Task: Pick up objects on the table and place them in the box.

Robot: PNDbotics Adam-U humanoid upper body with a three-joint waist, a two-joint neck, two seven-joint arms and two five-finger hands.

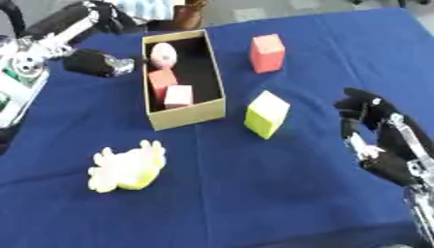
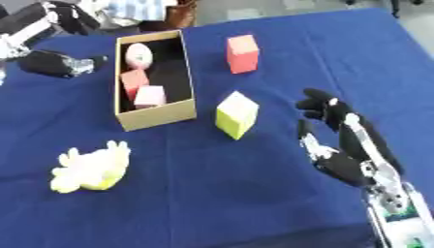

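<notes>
Task part done. Your box [image 1: 186,114] sits on the blue bench [image 1: 254,193] at upper left and already holds three things: a pale pink egg shape [image 1: 162,54] at the far end, a red block [image 1: 161,78] in the middle, and a pink block [image 1: 178,96] at the near end.

Three things remain on the bench. The red cube [image 1: 267,53] stands well to the right of the box, towards the far side. The yellow cube [image 1: 266,115] stands just off the box's near right corner, tilted on the cloth. The yellow toy [image 1: 127,169] (a soft, lobed shape; what it is cannot be made out) lies near the front left, well apart from the box.

Your right hand [image 2: 339,140] is raised at the right of the bench, fingers loosely curled and holding nothing, nearest to the yellow cube but not touching it. Your left hand [image 1: 100,63] rests beside the box's left wall at its far end; whether its fingers are spread or curled cannot be told.

By this count the job stands about half complete, and the yellow cube looks the likeliest next pick.
</notes>
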